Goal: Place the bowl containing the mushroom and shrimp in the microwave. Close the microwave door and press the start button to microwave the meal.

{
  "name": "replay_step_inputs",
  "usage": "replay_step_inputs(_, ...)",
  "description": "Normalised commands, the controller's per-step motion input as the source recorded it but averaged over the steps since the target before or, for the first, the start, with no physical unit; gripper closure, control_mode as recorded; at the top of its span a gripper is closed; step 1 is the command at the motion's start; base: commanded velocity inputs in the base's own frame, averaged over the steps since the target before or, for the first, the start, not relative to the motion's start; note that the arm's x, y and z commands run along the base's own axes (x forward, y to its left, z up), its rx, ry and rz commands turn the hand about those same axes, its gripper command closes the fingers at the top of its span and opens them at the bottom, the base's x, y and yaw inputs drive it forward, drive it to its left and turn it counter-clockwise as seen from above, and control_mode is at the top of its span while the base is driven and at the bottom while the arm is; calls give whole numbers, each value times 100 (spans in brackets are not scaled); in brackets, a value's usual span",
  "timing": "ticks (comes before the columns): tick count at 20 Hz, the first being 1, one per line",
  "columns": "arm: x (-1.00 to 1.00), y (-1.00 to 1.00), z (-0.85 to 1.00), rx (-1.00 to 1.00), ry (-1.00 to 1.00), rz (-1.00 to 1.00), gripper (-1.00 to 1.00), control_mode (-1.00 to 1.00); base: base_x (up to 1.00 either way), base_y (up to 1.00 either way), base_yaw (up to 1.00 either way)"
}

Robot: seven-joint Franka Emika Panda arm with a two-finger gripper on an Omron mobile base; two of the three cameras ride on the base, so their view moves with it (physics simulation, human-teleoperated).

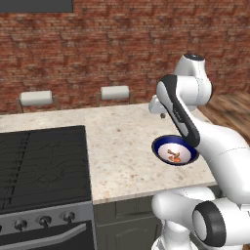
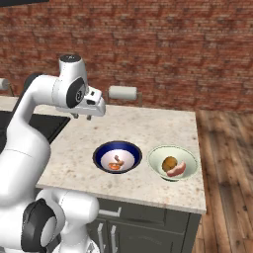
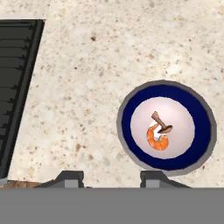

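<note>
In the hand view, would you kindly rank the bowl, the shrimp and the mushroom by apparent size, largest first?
1. bowl
2. shrimp
3. mushroom, only slightly smaller than the shrimp, so that order is unsure.

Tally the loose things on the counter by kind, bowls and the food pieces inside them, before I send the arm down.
Bowls: 2, the blue bowl and a pale green bowl.
Food in the blue bowl: 2, the shrimp and the mushroom.
Food in the pale green bowl: 2, a round brown piece and a reddish piece.
Total: 6.
</note>
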Motion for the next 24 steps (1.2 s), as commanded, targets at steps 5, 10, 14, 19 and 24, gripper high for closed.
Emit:
replay_step_inputs(5,-7,-8,0,0,0,0,-100,-100,0,0,0)
replay_step_inputs(10,-15,-34,-12,1,-2,-5,-100,-100,0,0,0)
replay_step_inputs(14,-12,-42,-40,0,0,-24,-100,-100,0,0,0)
replay_step_inputs(19,-13,-50,-56,3,0,-27,-100,-100,0,0,0)
replay_step_inputs(24,-1,-58,-42,12,0,-25,-100,-100,0,0,0)
